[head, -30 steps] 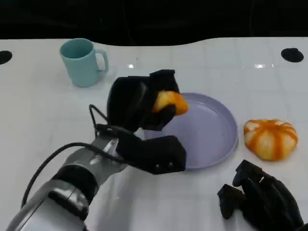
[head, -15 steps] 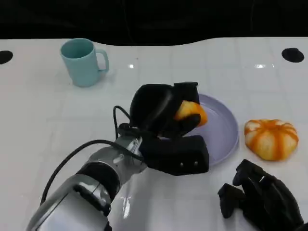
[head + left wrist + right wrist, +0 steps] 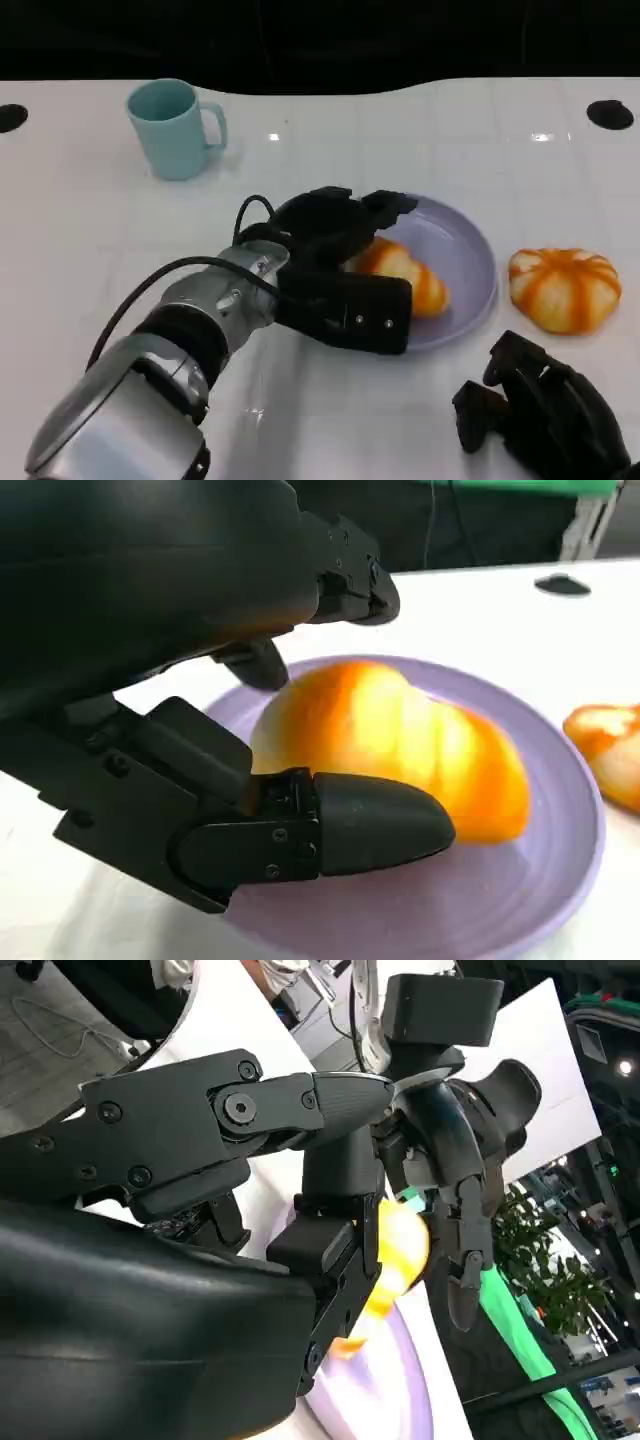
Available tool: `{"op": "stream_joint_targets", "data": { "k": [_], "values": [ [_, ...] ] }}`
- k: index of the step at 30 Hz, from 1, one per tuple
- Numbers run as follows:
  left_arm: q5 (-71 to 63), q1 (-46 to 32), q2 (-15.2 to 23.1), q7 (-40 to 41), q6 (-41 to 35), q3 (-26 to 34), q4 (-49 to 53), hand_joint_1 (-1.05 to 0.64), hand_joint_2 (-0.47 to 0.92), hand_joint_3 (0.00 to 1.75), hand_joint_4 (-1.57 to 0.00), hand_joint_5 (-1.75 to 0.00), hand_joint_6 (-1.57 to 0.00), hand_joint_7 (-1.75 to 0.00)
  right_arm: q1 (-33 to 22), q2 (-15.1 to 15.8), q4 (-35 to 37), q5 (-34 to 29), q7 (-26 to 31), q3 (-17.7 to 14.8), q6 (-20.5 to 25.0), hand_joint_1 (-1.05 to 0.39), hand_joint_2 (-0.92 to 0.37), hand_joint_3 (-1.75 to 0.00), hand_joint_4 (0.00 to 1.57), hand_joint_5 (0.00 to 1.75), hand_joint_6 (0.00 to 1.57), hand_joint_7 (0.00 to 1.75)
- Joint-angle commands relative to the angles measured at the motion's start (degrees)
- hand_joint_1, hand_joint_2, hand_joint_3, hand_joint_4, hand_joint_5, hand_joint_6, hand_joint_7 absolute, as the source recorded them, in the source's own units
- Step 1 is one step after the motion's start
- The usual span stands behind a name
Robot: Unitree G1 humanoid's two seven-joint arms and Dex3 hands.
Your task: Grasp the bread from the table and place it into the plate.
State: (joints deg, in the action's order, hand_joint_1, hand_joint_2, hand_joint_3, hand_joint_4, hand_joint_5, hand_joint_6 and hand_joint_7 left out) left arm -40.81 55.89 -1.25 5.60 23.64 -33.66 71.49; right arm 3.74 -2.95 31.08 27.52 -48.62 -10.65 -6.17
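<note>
The bread, an orange-glazed roll, lies in the lilac plate at the table's middle. My left hand reaches in from the left and is opening to release it. In the left wrist view the bread rests on the plate, with the thumb and fingers spread apart. My right hand hovers above the table at the lower right, holding nothing, its fingers loosely apart. The right wrist view looks past my right hand to the left hand and the bread.
A second bun, orange with white stripes, sits on the table just right of the plate. A pale blue mug stands at the far left. Black round marks lie near the table's far corners.
My left hand has carried the bread rightwards and down from mid-air; the bread now lies in the plate. The right hand has not moved.
</note>
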Motion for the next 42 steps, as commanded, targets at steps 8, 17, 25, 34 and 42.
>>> {"op": "stream_joint_targets", "data": {
  "k": [8,17,25,34,42],
  "values": [
    [10.11,-6.89,5.12,-5.34,9.57,7.34,-7.31,-1.05,0.92,0.56,0.0,-1.1,-0.02,-0.72,0.02,0.9,-0.19,0.59,-0.08,-0.53,0.5,-0.57,-0.92,-0.23,0.78,1.67,0.67,1.45],
    [30.31,-16.2,1.71,-13.04,18.7,21.61,-9.95,-1.05,0.92,0.27,-0.86,-1.42,-0.64,-1.19,-0.09,0.85,-0.23,0.16,-0.48,-0.2,-0.32,-0.57,-0.92,-0.25,0.78,1.68,0.66,1.46],
    [45.91,-22.84,-0.14,-30.15,18.36,30.01,-14.33,-1.05,0.92,0.19,-1.19,-1.42,-1.16,-1.18,-0.46,0.54,-1.15,0.45,-0.37,-0.12,0.01,-0.56,-0.92,-0.26,0.77,1.72,0.66,1.49],
    [62.71,-32.25,-1.15,-50.42,-0.08,35.6,-26.79,-1.05,0.9,0.01,-1.42,-0.92,-1.55,-0.39,-1.3,0.8,-2.9,0.38,0.41,0.14,1.55,-0.57,-0.92,-0.24,0.77,1.73,0.66,1.49],
    [69.07,-40.62,-2.45,-54.31,-13.05,37.22,-37.72,-1.05,0.81,0.0,-1.57,-0.74,-1.57,-0.46,-1.97,0.54,-4.15,0.71,0.74,0.14,2.66,-0.57,-0.92,-0.23,0.77,1.73,0.67,1.49]
  ]
}}
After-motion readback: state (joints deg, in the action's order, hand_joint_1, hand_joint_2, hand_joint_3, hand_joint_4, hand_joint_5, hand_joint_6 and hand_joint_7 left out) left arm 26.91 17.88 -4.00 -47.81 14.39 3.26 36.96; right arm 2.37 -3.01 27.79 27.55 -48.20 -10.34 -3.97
